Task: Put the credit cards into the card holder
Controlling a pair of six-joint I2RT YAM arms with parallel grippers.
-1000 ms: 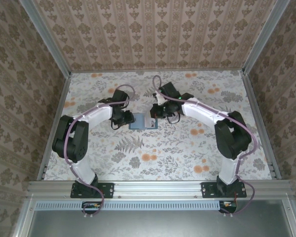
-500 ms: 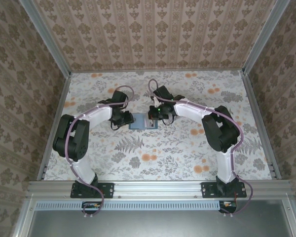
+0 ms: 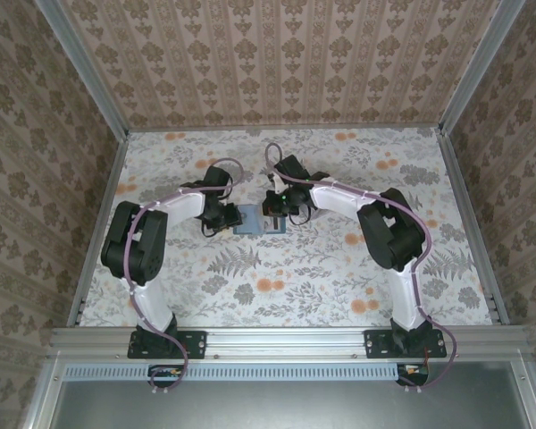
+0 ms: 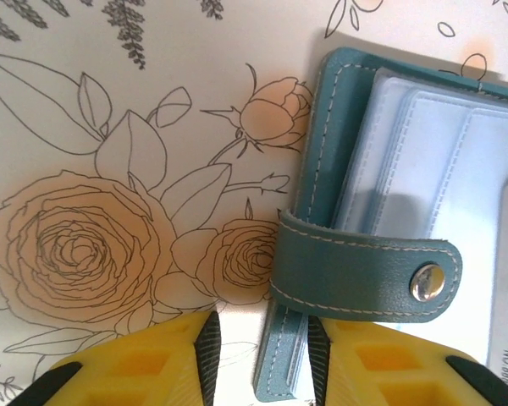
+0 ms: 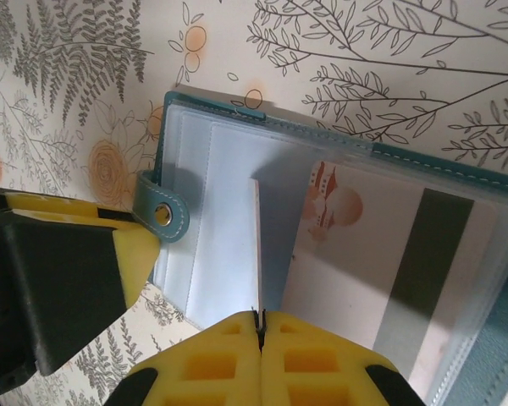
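Right wrist view gives you the clearest read: your right tool (image 5: 260, 320) has its fingers pressed together on a pale credit card (image 5: 257, 245). The card is held on edge, so only its thin side shows, and it stands over the open card holder (image 5: 205, 228). The holder lies flat on the floral desk (image 5: 389, 59) with its clear sleeves facing up. A striped card (image 5: 381, 262) with an orange picture already lies on its right-hand page — inside a sleeve or on top, I can't tell. In the left wrist view your left tool (image 4: 258, 338) is spread, its fingers straddling the teal cover's edge just below the snap strap (image 4: 364, 275). One pad touches the cover; the other stands over the desk.

The step in hand looks like feeding the pinched card into a sleeve. Tip the card down from upright until its leading edge lies nearly flat along the sleeve mouth, then slide it in. Don't push straight down, or the thin plastic may buckle or the holder skate. Use the left tool as the anchor, pressing on the cover before you slide. Let go only once most of the card is seated.
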